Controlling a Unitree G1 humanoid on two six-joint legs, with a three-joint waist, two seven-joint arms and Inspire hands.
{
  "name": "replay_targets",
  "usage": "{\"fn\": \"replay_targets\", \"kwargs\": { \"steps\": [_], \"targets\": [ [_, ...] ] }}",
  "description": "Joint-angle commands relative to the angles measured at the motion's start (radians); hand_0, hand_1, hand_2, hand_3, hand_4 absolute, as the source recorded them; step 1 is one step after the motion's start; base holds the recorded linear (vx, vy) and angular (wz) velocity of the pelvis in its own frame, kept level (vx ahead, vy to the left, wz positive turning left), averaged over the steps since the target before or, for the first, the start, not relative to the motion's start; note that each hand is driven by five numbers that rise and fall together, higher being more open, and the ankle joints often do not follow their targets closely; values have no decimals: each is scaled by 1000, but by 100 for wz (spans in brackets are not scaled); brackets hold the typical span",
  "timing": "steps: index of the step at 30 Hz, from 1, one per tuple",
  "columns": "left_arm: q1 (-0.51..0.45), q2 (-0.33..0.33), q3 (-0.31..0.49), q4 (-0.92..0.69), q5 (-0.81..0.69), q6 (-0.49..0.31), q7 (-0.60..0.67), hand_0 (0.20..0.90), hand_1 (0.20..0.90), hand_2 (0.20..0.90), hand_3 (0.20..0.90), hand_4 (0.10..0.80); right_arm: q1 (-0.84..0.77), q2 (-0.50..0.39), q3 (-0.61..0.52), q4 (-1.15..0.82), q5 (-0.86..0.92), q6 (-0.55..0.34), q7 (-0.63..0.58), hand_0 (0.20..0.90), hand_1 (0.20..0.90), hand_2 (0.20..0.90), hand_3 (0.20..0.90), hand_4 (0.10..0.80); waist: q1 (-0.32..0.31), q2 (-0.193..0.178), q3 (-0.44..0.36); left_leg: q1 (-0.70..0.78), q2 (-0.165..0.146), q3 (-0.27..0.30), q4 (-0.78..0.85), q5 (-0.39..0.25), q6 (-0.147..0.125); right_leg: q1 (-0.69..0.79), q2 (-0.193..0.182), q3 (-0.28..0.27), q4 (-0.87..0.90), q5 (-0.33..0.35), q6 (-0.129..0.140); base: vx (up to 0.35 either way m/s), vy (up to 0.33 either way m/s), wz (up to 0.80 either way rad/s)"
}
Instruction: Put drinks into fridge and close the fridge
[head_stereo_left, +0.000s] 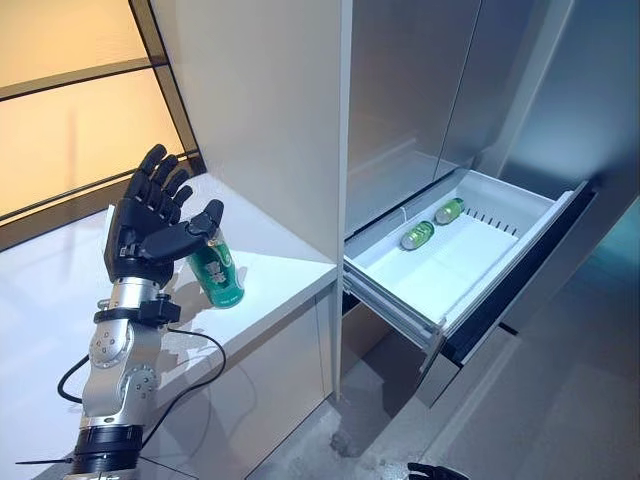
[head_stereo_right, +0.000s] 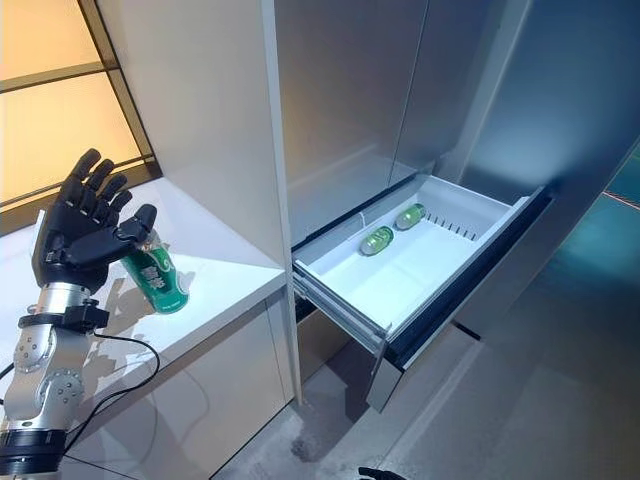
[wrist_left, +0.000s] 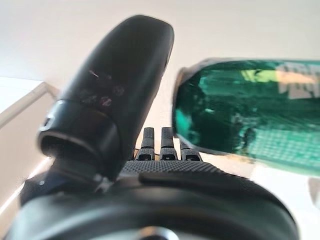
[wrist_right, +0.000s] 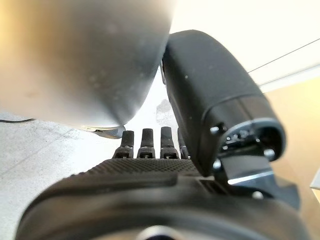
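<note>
A green drink bottle (head_stereo_left: 218, 272) stands upright on the white counter (head_stereo_left: 280, 262). My left hand (head_stereo_left: 150, 235) is raised just left of it, fingers straight and spread, thumb resting near the bottle's top; the bottle (wrist_left: 250, 115) lies beside the thumb in the left wrist view. The fridge drawer (head_stereo_left: 520, 215) is pulled out at the right, and two green bottles (head_stereo_left: 417, 235) (head_stereo_left: 449, 211) lie in its far end. My right hand (head_stereo_left: 435, 471) barely shows at the bottom edge; in its wrist view the hand (wrist_right: 150, 190) has relaxed fingers and holds nothing.
A tall white cabinet panel (head_stereo_left: 260, 110) rises between the counter and the grey fridge doors (head_stereo_left: 420, 90). A lit window (head_stereo_left: 70, 110) lies behind the counter at the left. Grey floor (head_stereo_left: 540, 400) spreads below the drawer.
</note>
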Motion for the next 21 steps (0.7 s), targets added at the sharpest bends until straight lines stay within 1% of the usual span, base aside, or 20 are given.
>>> {"fn": "replay_targets", "kwargs": {
  "steps": [1, 4, 8, 14, 21],
  "targets": [
    [-69, 87, 71, -12, -20, -81, -11, 900, 900, 900, 900, 800, -34, -6, 31, 12, -61, 7, 24, 900, 900, 900, 900, 800, -37, 8, -18, 5, -41, 38, 15, -85, 23, -18, 47, 22, 97, -117, 27, 13, -10, -5],
    [-56, 85, 71, -10, -4, -88, -1, 900, 900, 900, 900, 800, -32, -2, 34, 23, -67, -6, 23, 900, 900, 900, 900, 800, -43, 6, -19, 5, -38, 51, 14, -83, 21, -21, 46, 32, 94, -110, 29, 22, -15, -17],
    [-50, 80, 67, -26, 20, -75, 23, 900, 900, 900, 900, 800, -16, 7, 34, 38, -71, -29, 13, 900, 900, 900, 900, 800, -48, 6, -16, 3, -35, 67, 16, -79, 21, -26, 41, 37, 97, -104, 35, 27, -6, -18],
    [-61, 81, 50, -49, 43, -49, 40, 900, 900, 900, 900, 800, -6, 10, 27, 26, -72, -21, 5, 900, 900, 900, 900, 800, -49, 6, -12, 4, -37, 61, 14, -82, 26, -28, 40, 37, 96, -103, 35, 1, 2, -3],
    [-69, 89, 32, -36, 49, -37, 37, 900, 900, 900, 900, 800, -12, 1, 26, 29, -72, -24, 11, 900, 900, 900, 900, 800, -46, 11, -17, -1, -39, 57, 13, -80, 23, -30, 37, 27, 90, -100, 36, 0, 0, 0]
  ]
}}
